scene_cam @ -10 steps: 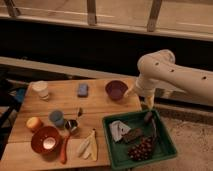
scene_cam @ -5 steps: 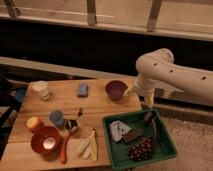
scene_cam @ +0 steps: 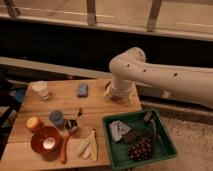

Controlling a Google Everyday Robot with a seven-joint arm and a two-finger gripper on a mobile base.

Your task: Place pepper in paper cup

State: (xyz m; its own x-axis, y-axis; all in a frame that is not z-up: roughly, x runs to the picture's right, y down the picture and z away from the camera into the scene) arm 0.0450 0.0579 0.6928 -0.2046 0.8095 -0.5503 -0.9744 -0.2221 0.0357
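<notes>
Camera view: pepper [scene_cam: 64,149] down at the near edge of the wooden table [scene_cam: 100,107], gripper [scene_cam: 116,93] way off at the far right.

Nearest, the pepper lies on the wood just right of the orange bowl [scene_cam: 45,141], pointing roughly near to far, with pale yellow strips [scene_cam: 87,146] a bit further right. Right of those sits the green tray [scene_cam: 170,145] with a dark grape bunch [scene_cam: 141,148] in it. Next back are a shiny metal cup [scene_cam: 71,126] and a small blue cup [scene_cam: 56,118] side by side. Further back, the paper cup [scene_cam: 40,90] stands upright near the far left corner, well apart from the pepper, and a blue sponge [scene_cam: 82,90] sits mid-table. The gripper hangs high over the far right corner; can't tell if it's clenched or released.
</notes>
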